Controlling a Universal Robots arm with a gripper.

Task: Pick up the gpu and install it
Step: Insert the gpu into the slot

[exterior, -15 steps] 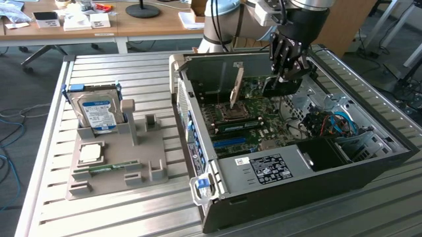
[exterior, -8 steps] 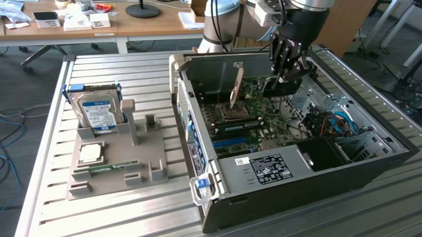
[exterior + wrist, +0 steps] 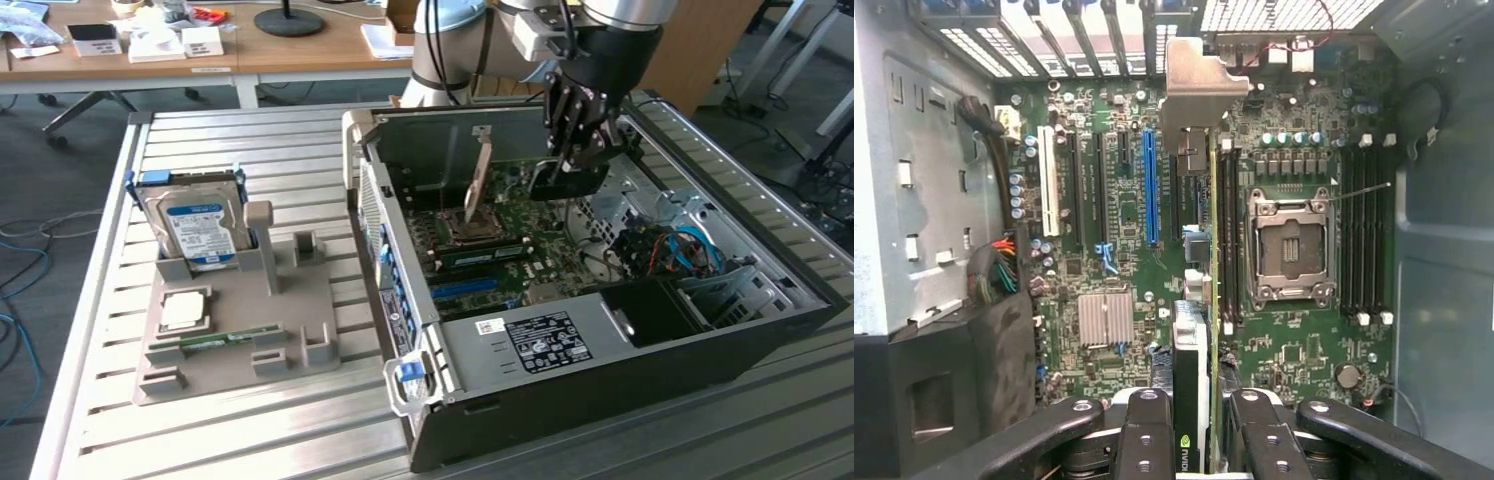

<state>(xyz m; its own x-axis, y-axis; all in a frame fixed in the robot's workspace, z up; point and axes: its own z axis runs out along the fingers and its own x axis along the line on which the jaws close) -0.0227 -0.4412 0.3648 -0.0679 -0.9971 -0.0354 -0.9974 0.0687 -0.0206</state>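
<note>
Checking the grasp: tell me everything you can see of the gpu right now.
The gpu is a thin card, edge-on in the wrist view: green board edge, black cooler with a logo, pale metal bracket at its far end, toward the rear slot openings. The gripper clamps it between its fingers, standing on edge inside the open case, over the motherboard beside the blue slot. Whether it touches the board cannot be told.
</note>
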